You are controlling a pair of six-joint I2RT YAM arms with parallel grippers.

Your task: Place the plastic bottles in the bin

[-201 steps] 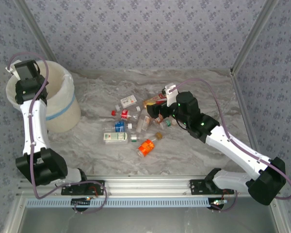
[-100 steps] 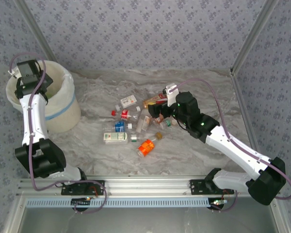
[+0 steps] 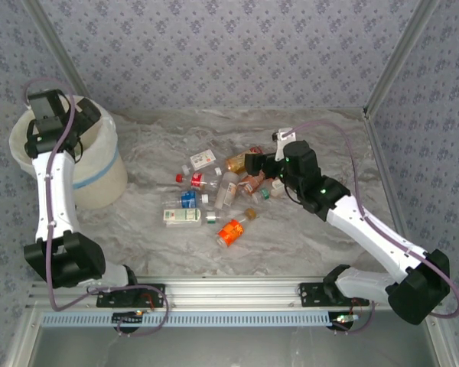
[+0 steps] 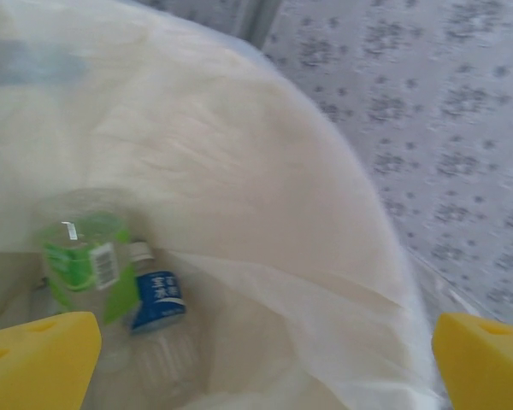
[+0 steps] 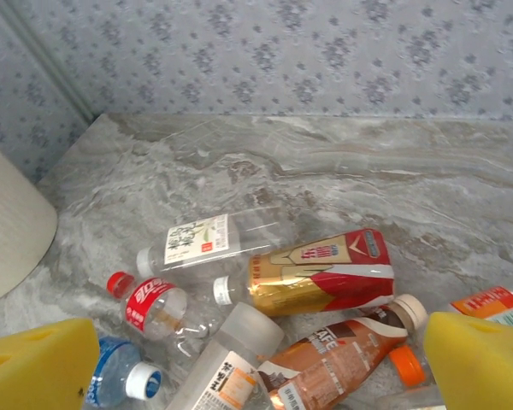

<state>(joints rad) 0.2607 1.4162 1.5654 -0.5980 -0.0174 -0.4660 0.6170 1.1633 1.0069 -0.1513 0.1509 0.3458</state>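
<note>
Plastic bottles point(image 3: 231, 232): one just let go into bin point(image 3: 99, 172); left gripper point(image 4: 261, 359) newly spread, empty; right gripper point(image 5: 256, 367) spread, shifted over those left on worktop point(image 3: 306, 248).

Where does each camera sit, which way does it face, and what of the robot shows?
Top external: above and behind the bases, looking down on the table; both arms in frame.
Left wrist: over the bin, looking down into it; yellow fingers wide apart.
Right wrist: low over the table, facing the plastic bottles and back wall; yellow fingers apart.
Shared: top and left wrist both show the bin.
</note>
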